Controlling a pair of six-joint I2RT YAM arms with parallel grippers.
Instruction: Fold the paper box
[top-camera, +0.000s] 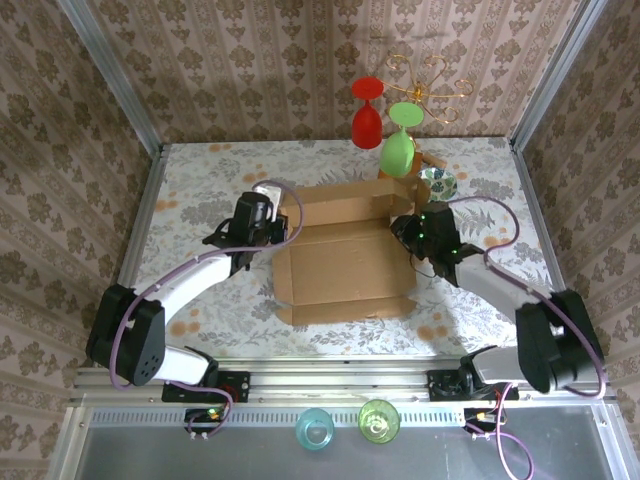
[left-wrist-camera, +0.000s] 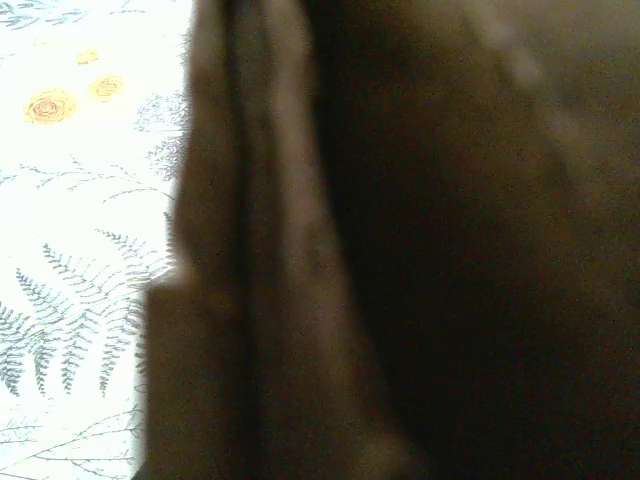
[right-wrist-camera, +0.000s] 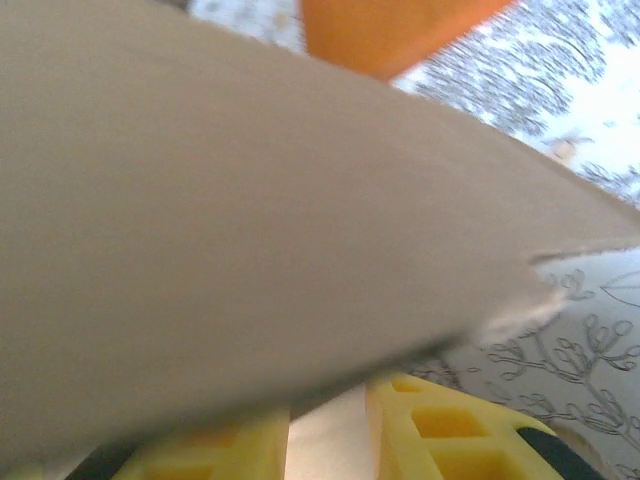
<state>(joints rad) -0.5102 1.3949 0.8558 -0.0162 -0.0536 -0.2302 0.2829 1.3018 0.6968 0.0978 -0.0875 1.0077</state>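
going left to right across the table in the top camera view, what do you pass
left hand → paper box → right hand

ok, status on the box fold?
Left gripper shut, left wall. Right gripper at right flap, grip unclear. Paper box open, back wall up. Green glass near.

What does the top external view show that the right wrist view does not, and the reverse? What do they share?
Top external adds both arms, with the left gripper and right gripper at opposite sides of the box, plus a red glass and green glass at the back. Right wrist adds its yellow fingers close under a cardboard panel, and an orange shape above. Both share the box and the patterned tablecloth.
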